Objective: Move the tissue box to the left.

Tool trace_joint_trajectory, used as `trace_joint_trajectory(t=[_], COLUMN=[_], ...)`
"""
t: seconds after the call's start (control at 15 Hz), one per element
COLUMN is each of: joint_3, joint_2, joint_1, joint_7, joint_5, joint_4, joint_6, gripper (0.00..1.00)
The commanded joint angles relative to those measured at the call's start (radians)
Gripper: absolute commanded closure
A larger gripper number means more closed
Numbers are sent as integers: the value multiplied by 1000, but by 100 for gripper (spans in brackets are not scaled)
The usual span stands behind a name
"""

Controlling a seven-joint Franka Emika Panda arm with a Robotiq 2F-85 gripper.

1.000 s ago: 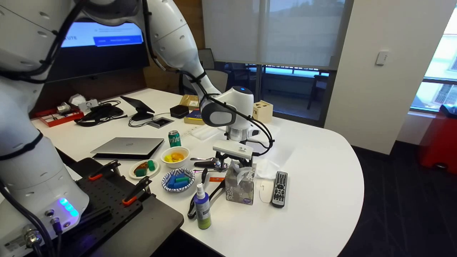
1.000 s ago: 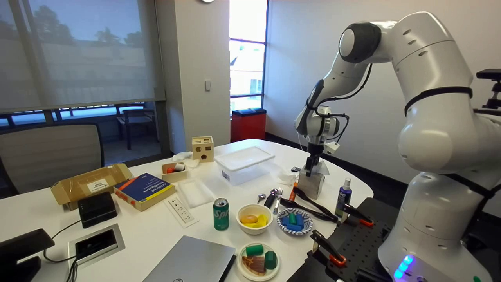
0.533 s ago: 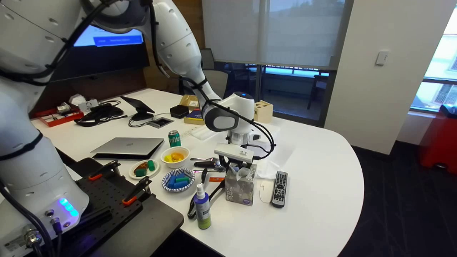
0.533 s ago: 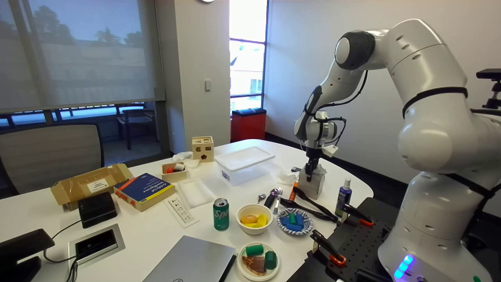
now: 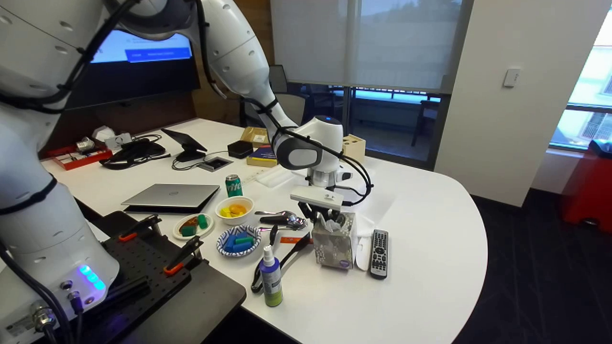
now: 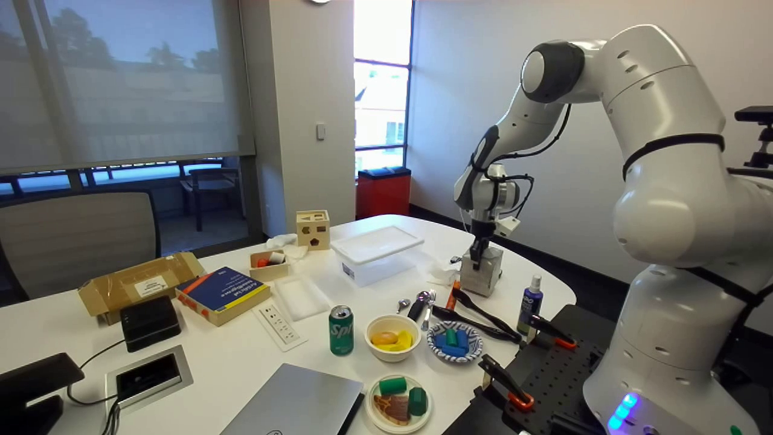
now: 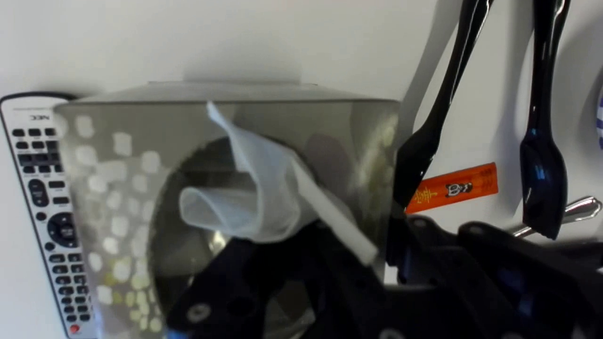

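The tissue box (image 5: 334,248), patterned in grey and white, stands upright in both exterior views, a white tissue (image 7: 264,197) sticking out of its oval opening. My gripper (image 7: 362,248) has come down from above onto it. One dark finger (image 7: 329,251) reaches into the opening; the opposite finger sits outside the side wall facing the black utensils. The jaws are closed with that wall of the box between them. In an exterior view a finger (image 6: 476,261) lies against the box's side. The base of the box rests on the table.
The remote (image 5: 379,253) lies close beside the box. Across from it are black utensils (image 7: 541,174) and an orange packet (image 7: 454,188). A purple spray bottle (image 5: 271,282) stands near the table's front edge. A lidded clear bin (image 6: 377,260) and a patterned bowl (image 5: 238,241) are nearby.
My gripper has lowered, then closed on the box's wall. The box has shifted toward the remote and appears slightly higher in both exterior views. The remote has slid a little the same way.
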Motion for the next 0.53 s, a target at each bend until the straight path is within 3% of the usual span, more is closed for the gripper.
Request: trace_joint_trajectory(t=[0.0,0.47], joint_3=[21,73], joint_2=[-108,-204], joint_1=[14,93], joint_7=[40,40], joint_5=[-37,-59], joint_4=[-49,-22], joint_6=[-18,-141], gripper=[98,98])
